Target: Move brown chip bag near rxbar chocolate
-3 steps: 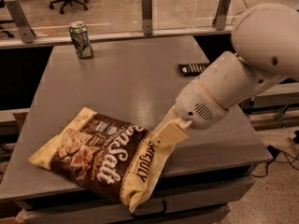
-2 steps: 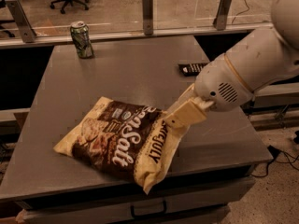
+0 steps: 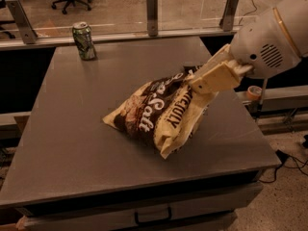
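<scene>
The brown chip bag (image 3: 156,112) is dark brown and cream with white "Sea Salt" lettering. It lies right of the middle of the grey table (image 3: 72,129), with its cream end lifted and its lower left corner resting on the tabletop. My gripper (image 3: 204,83) comes in from the right on the white arm (image 3: 269,37) and is shut on the bag's cream upper end. The rxbar chocolate is almost hidden behind the gripper and the raised bag. Only a dark sliver (image 3: 192,68) shows by the bag's top edge.
A green drink can (image 3: 84,41) stands at the table's back left. A rail with upright posts (image 3: 152,13) and glass runs behind the table. A tape roll (image 3: 253,92) sits on a ledge to the right. A drawer handle (image 3: 153,216) shows below the front edge.
My gripper has dragged the bag right and toward the back of the table, lifting its cream end higher. The black bar, plainly visible before, is now covered by the bag and gripper.
</scene>
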### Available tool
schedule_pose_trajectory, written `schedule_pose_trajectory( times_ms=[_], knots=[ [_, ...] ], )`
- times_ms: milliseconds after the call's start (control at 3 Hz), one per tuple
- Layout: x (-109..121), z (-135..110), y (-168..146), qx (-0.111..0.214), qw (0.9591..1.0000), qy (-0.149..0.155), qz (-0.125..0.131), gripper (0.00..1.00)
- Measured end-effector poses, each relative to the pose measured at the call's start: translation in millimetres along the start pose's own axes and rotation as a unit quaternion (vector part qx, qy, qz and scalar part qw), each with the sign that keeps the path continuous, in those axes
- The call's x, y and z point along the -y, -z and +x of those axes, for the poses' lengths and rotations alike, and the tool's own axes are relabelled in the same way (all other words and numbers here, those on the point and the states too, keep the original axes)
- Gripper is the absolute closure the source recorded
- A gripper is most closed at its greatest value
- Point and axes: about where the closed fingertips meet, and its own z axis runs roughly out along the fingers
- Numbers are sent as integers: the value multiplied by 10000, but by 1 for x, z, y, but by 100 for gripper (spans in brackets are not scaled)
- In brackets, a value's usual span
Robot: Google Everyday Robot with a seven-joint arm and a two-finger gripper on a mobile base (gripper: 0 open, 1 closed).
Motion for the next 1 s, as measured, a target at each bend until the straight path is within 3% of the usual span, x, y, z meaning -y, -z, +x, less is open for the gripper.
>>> schedule_pose_trajectory(
  times_ms=[333,667,1000],
  knots=[
    [0,0,0,1,10000,0,1,100],
    [13,8,16,142,9994,-92,291,100],
    [42,31,52,509,9949,-326,808,100]
  ],
)
